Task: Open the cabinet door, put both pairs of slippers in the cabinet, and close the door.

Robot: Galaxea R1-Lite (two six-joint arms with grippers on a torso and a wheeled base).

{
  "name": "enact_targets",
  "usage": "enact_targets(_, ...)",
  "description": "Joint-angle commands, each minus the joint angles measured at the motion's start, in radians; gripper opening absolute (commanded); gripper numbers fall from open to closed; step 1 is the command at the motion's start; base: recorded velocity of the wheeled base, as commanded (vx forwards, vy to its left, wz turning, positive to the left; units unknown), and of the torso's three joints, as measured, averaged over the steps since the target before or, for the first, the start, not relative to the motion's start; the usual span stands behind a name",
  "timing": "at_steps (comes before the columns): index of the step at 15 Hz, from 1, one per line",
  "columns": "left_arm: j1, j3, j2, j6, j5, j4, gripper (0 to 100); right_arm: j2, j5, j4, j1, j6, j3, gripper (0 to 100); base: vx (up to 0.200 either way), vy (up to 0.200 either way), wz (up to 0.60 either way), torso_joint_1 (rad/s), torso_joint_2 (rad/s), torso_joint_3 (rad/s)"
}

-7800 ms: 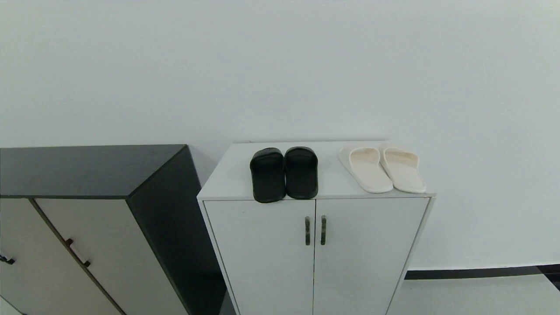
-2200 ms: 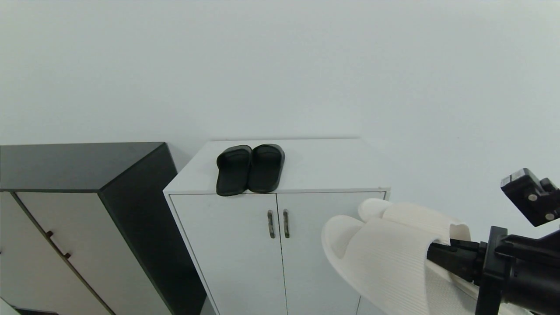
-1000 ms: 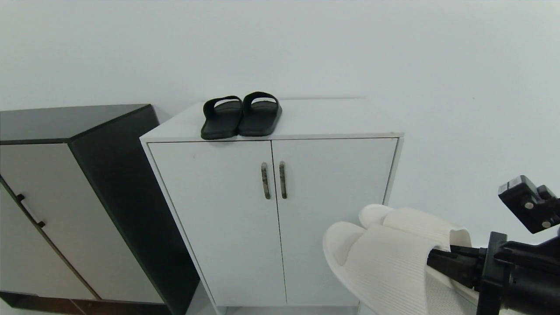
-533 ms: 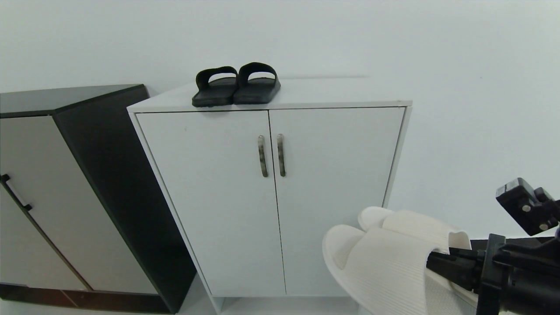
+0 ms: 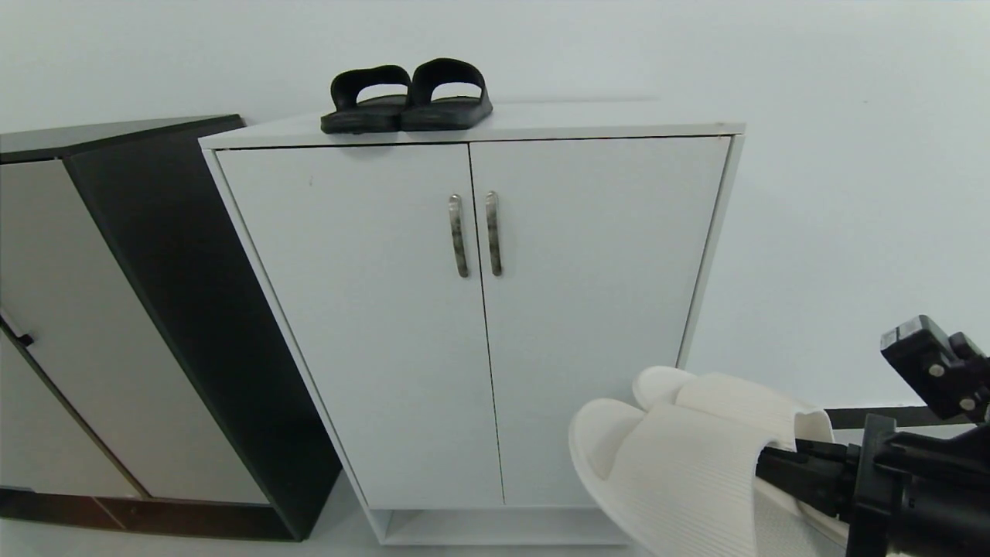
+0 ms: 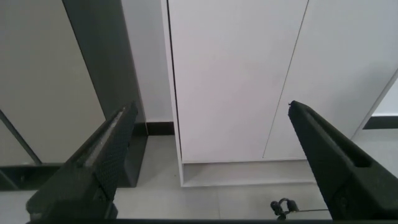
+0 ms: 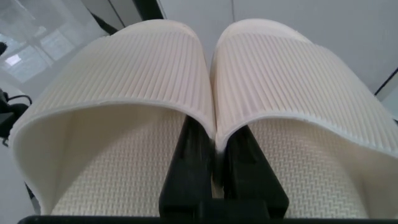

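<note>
Cream ribbed slippers [image 5: 681, 456], which lay on the cabinet top seconds ago, now sit pinched by their adjoining strap edges in the right gripper [image 7: 214, 134], jaws nearly closed on them. The head camera has sunk, so the white cabinet [image 5: 348, 309] fronts it, doors shut. Black slippers [image 5: 406, 97] stay on top, well above both jaws. Left gripper [image 6: 212, 109] gapes wide and empty, the door fronts ahead of it; I judge opening comes next. No print is legible.
</note>
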Motion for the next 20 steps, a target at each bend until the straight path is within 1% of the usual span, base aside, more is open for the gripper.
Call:
enact_targets(1,0.0,-0.005,0.0,0.0,0.001,0.0,100,0.0,0.0,0.0,-0.001,0.0,0.0,0,0.0,0.0,0.0,-0.022,0.06,0.046)
enact_targets(2,-0.001,-0.082,0.026,-0.029,0.001,-0.002,100,0.0,0.0,0.0,-0.001,0.0,0.0,0,0.0,0.0,0.0,0.0,0.0,0.0)
enact_targets(3,-0.001,-0.145,0.061,-0.069,0.004,0.006,100,0.0,0.002,0.0,-0.001,-0.003,0.001,0,0.0,0.0,0.0,0.0,0.0,0.0)
enact_targets(4,-0.003,-0.238,0.196,-0.109,-0.004,0.001,100,0.002,0.005,0.0,-0.001,-0.005,0.0,0,0.0,0.0,0.0,0.0,0.0,0.0)
enact_targets(5,-0.012,-0.249,0.299,-0.099,-0.008,-0.026,100,0.0,0.005,0.0,-0.001,-0.008,0.001,0,0.0,0.0,0.0,0.0,0.0,0.0)
enact_targets(6,-0.052,-0.246,0.397,-0.098,-0.025,-0.1,100,0.0,0.005,-0.004,-0.001,-0.014,0.004,0,0.0,0.0,0.0,0.0,0.0,0.0)
enact_targets(8,-0.161,-0.249,0.592,-0.098,-0.034,-0.312,100,0.0,0.005,-0.023,-0.001,-0.02,0.013,0,0.0,0.0,0.0,0.0,0.0,0.0)
enact_targets(9,-0.191,-0.258,0.671,-0.096,-0.036,-0.393,100,0.002,0.005,-0.026,-0.001,-0.02,0.015,0,0.0,0.0,0.0,0.0,0.0,0.0)
enact_targets(10,-0.219,-0.284,0.757,-0.084,-0.042,-0.458,100,0.002,0.005,-0.026,-0.001,-0.02,0.015,0,0.0,0.0,0.0,0.0,0.0,0.0)
enact_targets(11,-0.239,-0.321,0.822,-0.067,-0.063,-0.477,100,0.002,0.005,-0.026,-0.001,-0.02,0.015,0,0.0,0.0,0.0,0.0,0.0,0.0)
enact_targets(12,-0.251,-0.37,0.882,-0.064,-0.102,-0.479,100,0.002,0.005,-0.026,-0.001,-0.022,0.015,0,0.0,0.0,0.0,0.0,0.0,0.0)
enact_targets(14,-0.253,-0.476,0.984,-0.066,-0.215,-0.479,100,0.002,0.005,-0.026,-0.001,-0.02,0.015,0,0.0,0.0,0.0,0.0,0.0,0.0)
enact_targets(16,-0.253,-0.554,1.072,-0.067,-0.297,-0.479,100,0.002,0.005,-0.026,-0.001,-0.022,0.015,0,0.0,0.0,0.0,0.0,0.0,0.0)
enact_targets(18,-0.259,-0.666,1.195,-0.07,-0.39,-0.479,100,0.002,0.005,-0.026,-0.001,-0.022,0.016,0,0.0,0.0,0.0,0.0,0.0,0.0)
enact_targets(19,-0.259,-0.709,1.245,-0.075,-0.429,-0.481,100,0.003,0.005,-0.026,-0.001,-0.022,0.018,0,0.0,0.0,0.0,0.0,0.0,0.0)
enact_targets(20,-0.259,-0.749,1.291,-0.087,-0.465,-0.481,100,0.006,0.005,-0.026,-0.001,-0.022,0.02,0,0.0,0.0,0.0,0.0,0.0,0.0)
